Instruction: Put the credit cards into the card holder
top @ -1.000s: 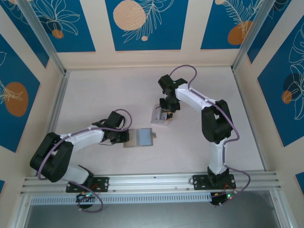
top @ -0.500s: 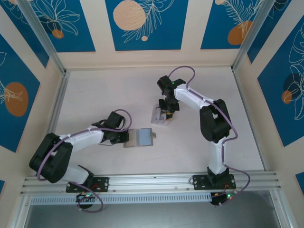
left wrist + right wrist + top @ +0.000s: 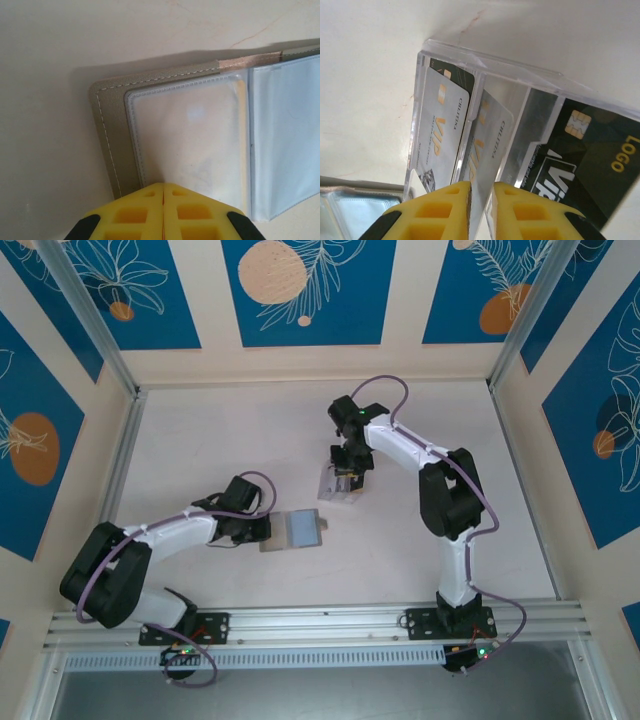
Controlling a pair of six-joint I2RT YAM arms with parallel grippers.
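The grey card holder lies open on the table, its clear inner pockets facing up over the grey cover. My left gripper is shut, its tip resting on the holder's left part. The credit cards stand in a clear plastic rack: two silver-grey VIP cards and two black cards. My right gripper is over the rack, jaws a narrow gap apart around the second silver card. That card touches the left finger.
The clear rack's rim is tall and hard around the cards. A corner of the card holder lies just to the rack's side. Bare pale table surrounds both. The cell walls stand at the back and sides.
The right arm's wrist has shifted slightly towards the back over the rack. The left arm and the card holder have stayed put.
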